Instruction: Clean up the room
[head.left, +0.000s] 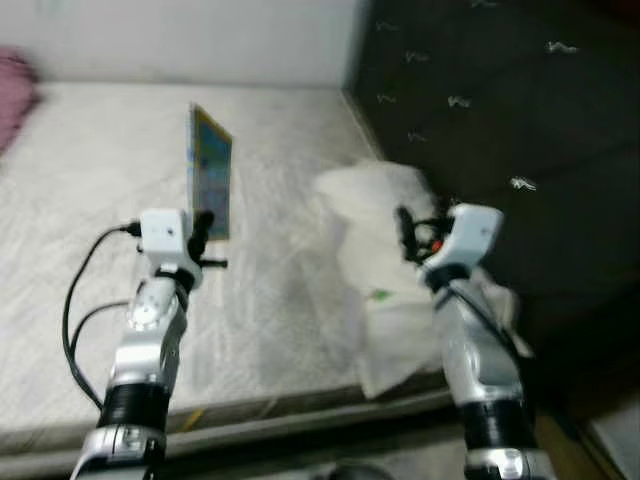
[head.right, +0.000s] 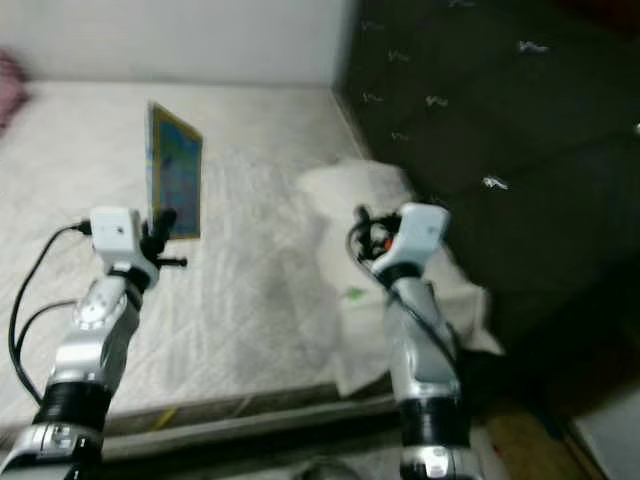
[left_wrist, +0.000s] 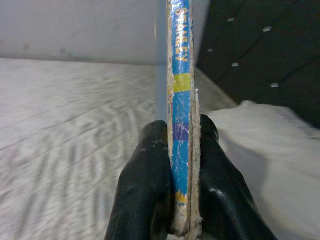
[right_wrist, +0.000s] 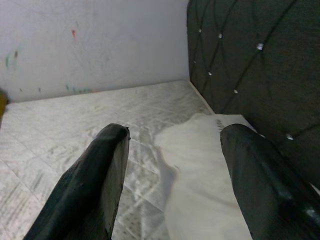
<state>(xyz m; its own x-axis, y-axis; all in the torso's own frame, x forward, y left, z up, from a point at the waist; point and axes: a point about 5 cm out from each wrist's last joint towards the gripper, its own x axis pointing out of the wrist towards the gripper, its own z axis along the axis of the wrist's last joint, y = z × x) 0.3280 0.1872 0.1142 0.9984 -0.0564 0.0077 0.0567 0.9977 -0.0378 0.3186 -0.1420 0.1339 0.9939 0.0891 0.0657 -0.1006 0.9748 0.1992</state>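
Blue, worn-edged book upright, clamped in left pincer; right pincer agape over mattress

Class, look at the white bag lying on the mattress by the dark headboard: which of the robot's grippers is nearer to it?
Right. The right gripper hovers open just over the white bag; the left gripper, clamping a book, is off to its left.

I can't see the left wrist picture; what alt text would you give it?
Two black fingers of the left pincer are clamped on the worn spine of a thin blue book, held upright over a pale mattress. A white bag lies beside a dark tufted headboard.
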